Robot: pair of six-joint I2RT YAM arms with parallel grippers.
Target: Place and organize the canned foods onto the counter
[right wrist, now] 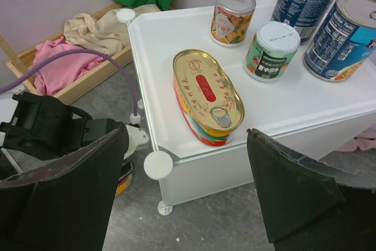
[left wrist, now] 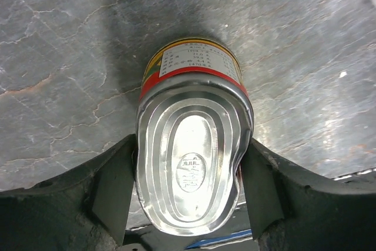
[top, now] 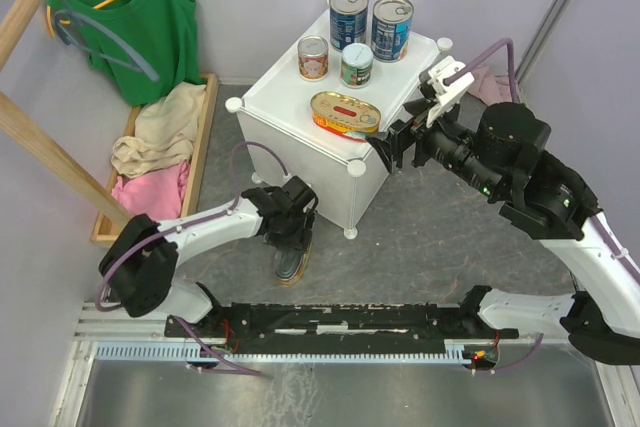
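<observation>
A flat oval red-yellow tin (left wrist: pixel 191 157) lies on the grey floor in front of the counter (top: pixel 290 87). My left gripper (left wrist: pixel 189 157) is shut on it, one finger against each long side, silvery face toward the camera. From above, this tin (top: pixel 290 267) shows just below the left gripper (top: pixel 290 242). On the counter stand two tall blue cans (top: pixel 348 15) (top: pixel 392 29), an orange-red can (top: pixel 313 57), a green-white can (top: pixel 356 64) and another oval tin (top: pixel 345 112). My right gripper (top: pixel 395 152) hangs open and empty by the counter's front right corner, facing that tin (right wrist: pixel 207 95).
A wooden rack with a green top (top: pixel 135 17) stands at the left. Below it is a wooden tray of folded clothes (top: pixel 160 147). A pink cloth (top: pixel 490 82) lies behind the counter at the right. The arms' base rail (top: pixel 350 322) runs along the near edge.
</observation>
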